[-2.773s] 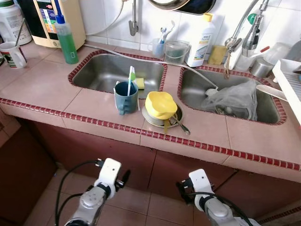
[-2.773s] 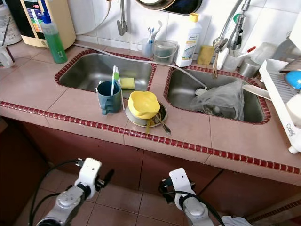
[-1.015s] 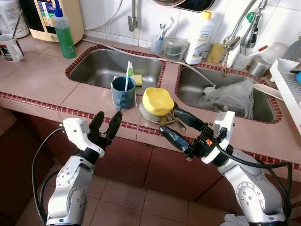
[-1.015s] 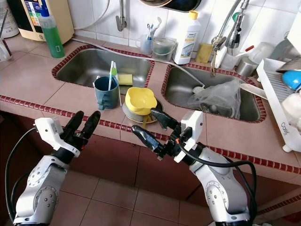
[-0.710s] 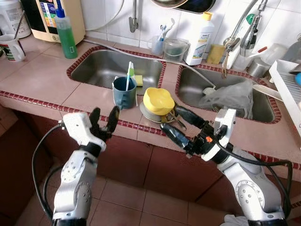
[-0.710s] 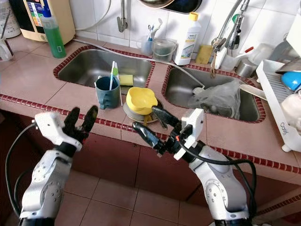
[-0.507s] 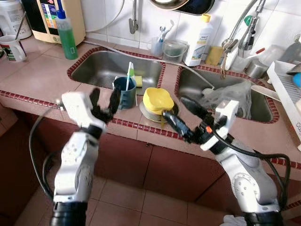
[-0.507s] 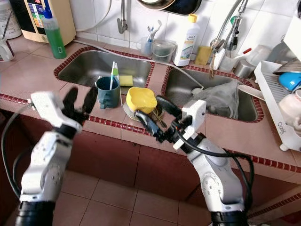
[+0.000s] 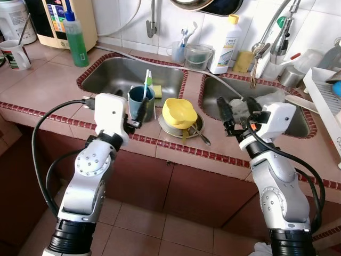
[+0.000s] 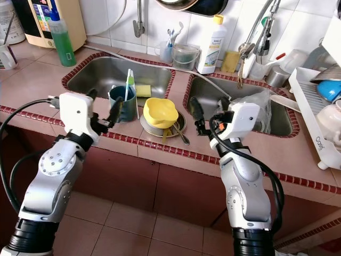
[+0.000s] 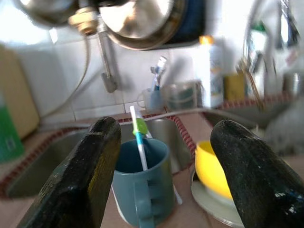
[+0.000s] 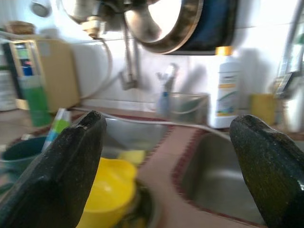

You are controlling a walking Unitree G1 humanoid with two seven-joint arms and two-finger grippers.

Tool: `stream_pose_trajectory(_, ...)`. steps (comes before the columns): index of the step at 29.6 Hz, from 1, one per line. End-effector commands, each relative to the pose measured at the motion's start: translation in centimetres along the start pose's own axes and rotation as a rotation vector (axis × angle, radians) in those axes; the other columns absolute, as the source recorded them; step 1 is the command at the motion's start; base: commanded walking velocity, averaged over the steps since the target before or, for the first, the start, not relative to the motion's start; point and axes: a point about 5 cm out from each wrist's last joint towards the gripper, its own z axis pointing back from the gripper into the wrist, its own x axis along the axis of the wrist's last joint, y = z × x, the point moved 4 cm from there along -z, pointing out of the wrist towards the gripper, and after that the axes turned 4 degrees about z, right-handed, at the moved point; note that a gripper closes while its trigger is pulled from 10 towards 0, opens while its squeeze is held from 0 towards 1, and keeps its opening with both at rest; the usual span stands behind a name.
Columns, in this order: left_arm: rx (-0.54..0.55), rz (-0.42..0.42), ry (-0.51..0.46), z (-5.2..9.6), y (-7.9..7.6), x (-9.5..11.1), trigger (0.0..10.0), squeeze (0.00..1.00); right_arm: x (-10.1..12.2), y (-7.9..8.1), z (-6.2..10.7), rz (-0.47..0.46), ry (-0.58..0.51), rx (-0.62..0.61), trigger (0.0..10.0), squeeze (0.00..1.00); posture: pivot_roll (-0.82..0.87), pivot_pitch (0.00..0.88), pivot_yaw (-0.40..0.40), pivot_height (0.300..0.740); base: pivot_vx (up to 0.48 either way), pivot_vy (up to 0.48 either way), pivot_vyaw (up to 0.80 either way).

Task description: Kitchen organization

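Note:
A teal mug (image 9: pixel 141 101) with a toothbrush (image 11: pixel 139 137) stands on the tiled counter in front of the left sink. Beside it a yellow bowl (image 9: pixel 179 113) sits upright on a steel plate (image 9: pixel 176 130) with a spoon (image 9: pixel 198 133). My left gripper (image 9: pixel 133 109) is open at counter height, just in front of the mug, with the mug between its fingers' line of sight. My right gripper (image 9: pixel 237 109) is open, raised over the counter to the right of the bowl, near the right sink's front rim, holding nothing.
A crumpled plastic bag (image 10: pixel 266 106) lies in the right sink. The left sink (image 9: pixel 114 77) holds a yellow sponge. A green soap bottle (image 9: pixel 76 40), a white bottle (image 9: pixel 225 40), a white mug (image 9: pixel 13 53) and a dish rack (image 9: pixel 327 96) line the counter.
Both arms have risen from below the counter edge to counter height. The left gripper has closed in on the teal mug; the right gripper has swung up by the right sink.

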Motion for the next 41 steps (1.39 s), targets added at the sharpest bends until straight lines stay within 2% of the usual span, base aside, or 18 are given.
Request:
stream_pose_trajectory(1, -0.031, -0.028, 0.0, 0.1, -0.8, 0.2, 10.0, 0.0, 0.6, -0.3, 0.2, 0.031, -0.022, -0.013, 10.0, 0.0, 0.15, 0.047, -0.045, 0.74, 0.0, 0.0, 0.0)
stream_pose_trajectory(2, -0.053, -0.035, 0.007, 0.1, -1.3, 0.2, 10.0, 0.0, 0.4, 0.0, 0.6, 0.079, -0.026, 0.001, 10.0, 0.0, 0.15, 0.05, -0.044, 0.74, 0.0, 0.0, 0.0)
stream_pose_trajectory(5, -0.068, -0.02, 0.013, 0.2, -1.8, 0.3, 10.0, 0.0, 0.1, 0.3, 1.3, 0.085, -0.031, -0.013, 10.0, 0.0, 0.14, 0.053, -0.045, 0.74, 0.0, 0.0, 0.0)
stream_pose_trajectory(7, -0.055, 0.055, 0.028, 1.0, -1.9, -0.7, 10.0, 0.0, -0.1, 0.8, 2.0, 0.095, -0.032, -0.011, 10.0, 0.0, 0.14, 0.054, -0.047, 0.74, 0.0, 0.0, 0.0)
stream_pose_trajectory(10, -0.039, 0.135, 0.034, 1.5, -1.5, -1.3, 10.0, 0.0, -0.4, 0.9, 2.4, 0.115, -0.022, -0.011, 10.0, 0.0, 0.14, 0.052, -0.047, 0.74, 0.0, 0.0, 0.0)
stream_pose_trajectory(14, -0.004, 0.143, 0.053, 1.6, -0.4, -1.8, 10.0, 0.0, -0.4, 0.6, 2.4, 0.147, -0.03, -0.029, 10.0, 0.0, 0.14, 0.05, -0.049, 0.74, 0.0, 0.0, 0.0)
stream_pose_trajectory(17, 0.043, 0.187, 0.055, 1.3, 0.6, -1.8, 10.0, 0.0, 0.0, 0.6, 2.2, 0.185, -0.05, -0.023, 10.0, 0.0, 0.14, 0.045, -0.05, 0.74, 0.0, 0.0, 0.0)
stream_pose_trajectory(37, 0.013, 0.242, 0.074, 1.1, 0.8, -2.0, 10.0, 0.0, 0.6, 0.5, 1.8, 0.239, -0.081, -0.007, 10.0, 0.0, 0.15, 0.03, -0.051, 0.74, 0.0, 0.0, 0.0)
stream_pose_trajectory(41, 0.006, 0.23, 0.087, 1.1, 0.7, -2.2, 10.0, 0.0, 0.4, 0.6, 1.8, 0.244, -0.08, -0.004, 10.0, 0.0, 0.15, 0.031, -0.045, 0.74, 0.0, 0.48, 0.0)
